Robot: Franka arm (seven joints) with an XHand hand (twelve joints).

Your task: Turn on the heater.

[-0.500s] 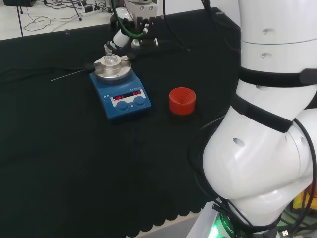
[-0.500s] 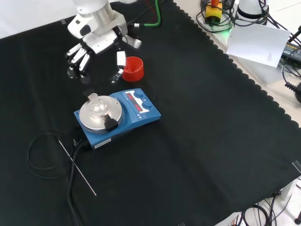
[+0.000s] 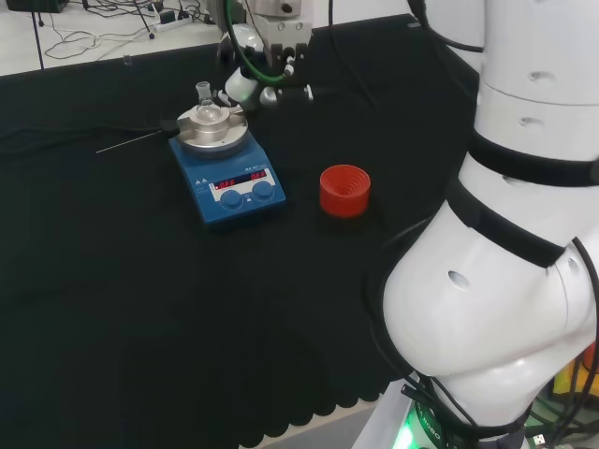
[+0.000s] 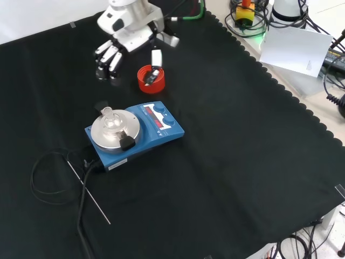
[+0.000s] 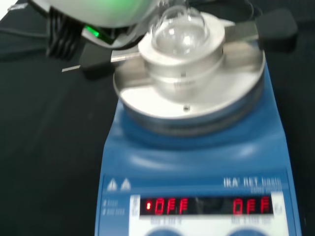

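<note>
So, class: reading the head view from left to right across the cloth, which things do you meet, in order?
Thin metal rod → blue heater with the glass flask on its plate → red ribbed stand → the arm's big white links.

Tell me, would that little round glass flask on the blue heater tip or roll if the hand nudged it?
Probably not easily: the flask sits in a metal holder on the heater, which likely keeps its round body from rolling. Being clear glass, it is probably fragile and light. The hand hangs apart from it.
</note>
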